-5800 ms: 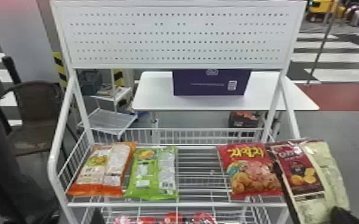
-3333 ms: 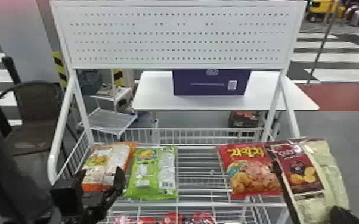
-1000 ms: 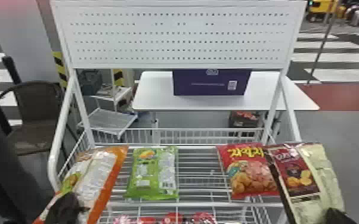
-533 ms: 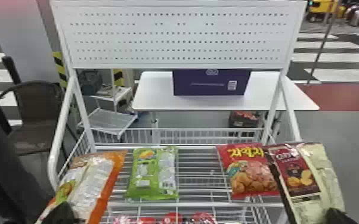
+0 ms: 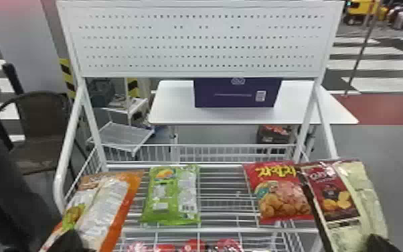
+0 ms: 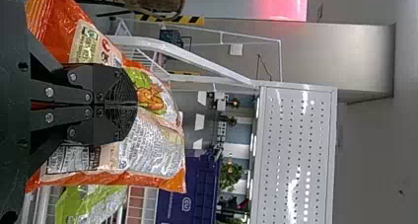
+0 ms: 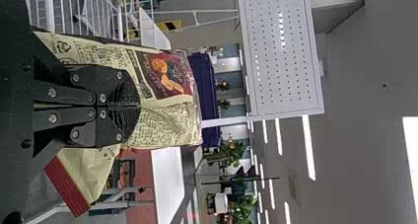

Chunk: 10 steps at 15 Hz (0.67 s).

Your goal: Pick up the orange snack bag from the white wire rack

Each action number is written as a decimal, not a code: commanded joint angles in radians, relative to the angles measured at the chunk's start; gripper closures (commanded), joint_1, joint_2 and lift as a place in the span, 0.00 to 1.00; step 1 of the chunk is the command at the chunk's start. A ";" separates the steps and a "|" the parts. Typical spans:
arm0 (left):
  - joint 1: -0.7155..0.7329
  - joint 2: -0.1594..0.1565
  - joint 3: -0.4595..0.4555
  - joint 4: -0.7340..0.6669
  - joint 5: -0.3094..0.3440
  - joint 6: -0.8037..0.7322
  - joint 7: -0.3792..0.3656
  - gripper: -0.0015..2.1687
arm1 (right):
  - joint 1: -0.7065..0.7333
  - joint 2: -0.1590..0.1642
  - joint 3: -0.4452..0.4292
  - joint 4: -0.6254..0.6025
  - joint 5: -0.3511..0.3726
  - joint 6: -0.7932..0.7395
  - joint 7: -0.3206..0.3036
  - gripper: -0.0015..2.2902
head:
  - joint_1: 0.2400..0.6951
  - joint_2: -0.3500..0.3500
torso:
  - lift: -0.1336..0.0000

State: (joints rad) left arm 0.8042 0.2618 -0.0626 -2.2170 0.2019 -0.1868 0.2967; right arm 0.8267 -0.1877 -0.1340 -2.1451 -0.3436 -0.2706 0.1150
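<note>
Orange snack bag [image 5: 102, 209], approx. 8 o'clock in head view, is pinched betw. L gripper's [image 6: 137, 104] fingertips. Vs. 3.3 s ago, it's off its spot on the white wire rack [image 5: 261, 230], so the pick looks nearly done. Green snack bag [image 5: 172, 196], 7 o'clock, lies unmoved; R gripper [image 7: 140, 105], 4 o'clock, pinches maroon-and-cream chip bag [image 5: 336, 197].

Head view: above the white wire rack's [image 5: 221, 230] near edge, facing forward and down.
Left wrist view: close behind the orange plastic snack bag [image 5: 102, 204], facing forward.
Right wrist view: close behind the cream-and-maroon plastic snack bag [image 5: 365, 191], facing forward.
Wrist views share: white perforated rectangular panel [image 5: 197, 42], purple rectangular box [image 5: 227, 97].
</note>
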 commanded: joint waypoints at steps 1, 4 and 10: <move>0.001 -0.001 -0.003 -0.003 -0.001 -0.001 -0.007 0.95 | 0.003 -0.001 -0.001 -0.006 0.000 0.000 0.000 0.99 | 0.57 0.50 | 1.00; 0.001 -0.001 -0.008 -0.003 -0.001 0.002 -0.007 0.95 | 0.005 -0.003 -0.004 -0.006 0.000 0.000 0.000 0.99 | 0.57 0.50 | 1.00; 0.001 -0.001 -0.010 -0.003 -0.003 -0.001 -0.007 0.95 | 0.000 -0.003 -0.003 -0.006 -0.002 0.000 0.000 0.99 | 0.57 0.50 | 1.00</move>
State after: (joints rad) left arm 0.8052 0.2607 -0.0714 -2.2193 0.1994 -0.1878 0.2899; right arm 0.8272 -0.1907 -0.1373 -2.1507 -0.3436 -0.2706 0.1150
